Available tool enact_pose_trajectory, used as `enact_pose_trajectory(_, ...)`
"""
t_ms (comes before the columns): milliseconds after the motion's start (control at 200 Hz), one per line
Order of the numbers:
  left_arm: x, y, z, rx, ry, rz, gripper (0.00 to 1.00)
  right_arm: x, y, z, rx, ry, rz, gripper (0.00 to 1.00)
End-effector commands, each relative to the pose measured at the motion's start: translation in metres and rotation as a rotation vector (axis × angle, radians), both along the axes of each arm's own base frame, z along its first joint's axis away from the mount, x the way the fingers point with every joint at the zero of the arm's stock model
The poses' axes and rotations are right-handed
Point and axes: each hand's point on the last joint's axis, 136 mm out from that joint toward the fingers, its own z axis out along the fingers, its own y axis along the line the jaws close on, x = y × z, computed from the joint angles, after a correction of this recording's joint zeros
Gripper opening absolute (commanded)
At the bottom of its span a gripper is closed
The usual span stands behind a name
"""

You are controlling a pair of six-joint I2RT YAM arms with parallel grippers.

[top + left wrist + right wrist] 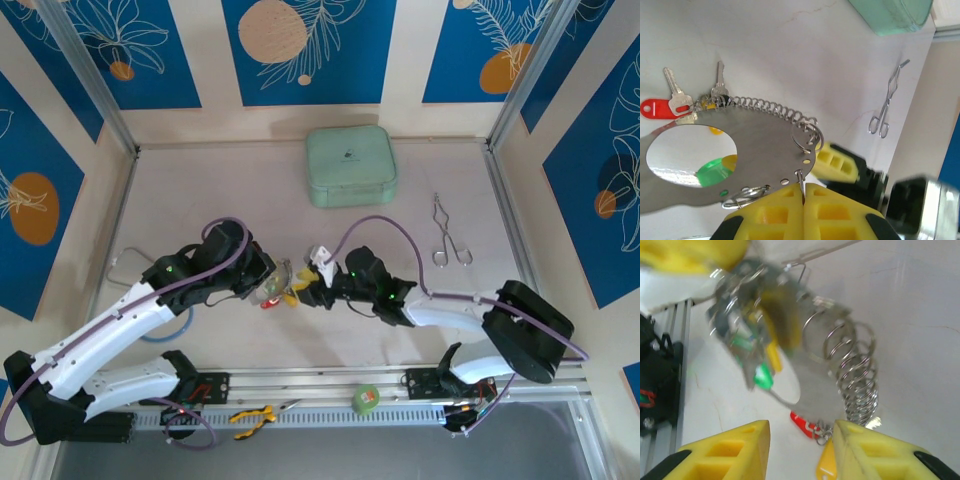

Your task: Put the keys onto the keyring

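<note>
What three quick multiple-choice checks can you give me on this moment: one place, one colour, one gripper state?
1. Where does the pale green rounded-square case lie?
A. At the far middle of the table
B. Between the two grippers
C. On the near rail

2. What colour is the oval plastic tag beside the silver metal key?
A. Blue
B. Red
C. White

3. How does the right gripper stand?
A. Shut on a key
B. Shut on the forceps
C. Open

Answers:
1 A: the top view shows it by the back wall, beyond both arms.
2 B: the left wrist view shows the tag plainly red.
3 C: its yellow fingers stand wide apart, with the silvery coiled keyring above one of them.
</note>
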Motion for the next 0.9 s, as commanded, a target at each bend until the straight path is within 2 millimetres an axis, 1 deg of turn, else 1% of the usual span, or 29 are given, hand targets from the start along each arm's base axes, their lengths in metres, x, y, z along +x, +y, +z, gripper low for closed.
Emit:
enact_pose_trajectory(0,-0.003,0.007,0.000,-0.048,0.069,0.115,0.00,0.000,0.001,0.032,0.026,-0.291,0.024,0.37)
enact_pose_trajectory(35,-0.004,0.007,-0.001,-0.054,0.090,0.130,0.00,-0.001,0.002,0.036,0.033,-0.325,0.026,0.37)
enact_pose_trajectory(105,-0.006,0.007,-0.004,-0.064,0.133,0.159,0.00,-0.003,0.005,0.051,0.067,-0.388,0.019,0.36)
enact_pose_trajectory(220,-0.009,0.006,-0.006,-0.083,0.184,0.191,0.00,-0.010,0.013,0.064,0.088,-0.466,0.030,0.34)
enact_pose_trajectory(395,-0.010,-0.002,-0.003,-0.101,0.219,0.183,0.00,-0.008,0.025,0.066,0.101,-0.506,0.015,0.31)
enact_pose_trajectory(550,-0.010,-0.010,-0.004,-0.120,0.233,0.163,0.00,-0.003,0.035,0.062,0.098,-0.475,0.023,0.31)
enact_pose_trajectory(645,-0.012,-0.012,-0.005,-0.118,0.249,0.152,0.00,0.001,0.036,0.062,0.095,-0.472,0.007,0.30)
enact_pose_trajectory(725,-0.014,-0.011,-0.006,-0.118,0.262,0.151,0.00,0.005,0.036,0.063,0.095,-0.469,-0.015,0.27)
enact_pose_trajectory(895,-0.019,-0.013,-0.010,-0.124,0.293,0.147,0.00,0.006,0.039,0.058,0.088,-0.462,-0.012,0.23)
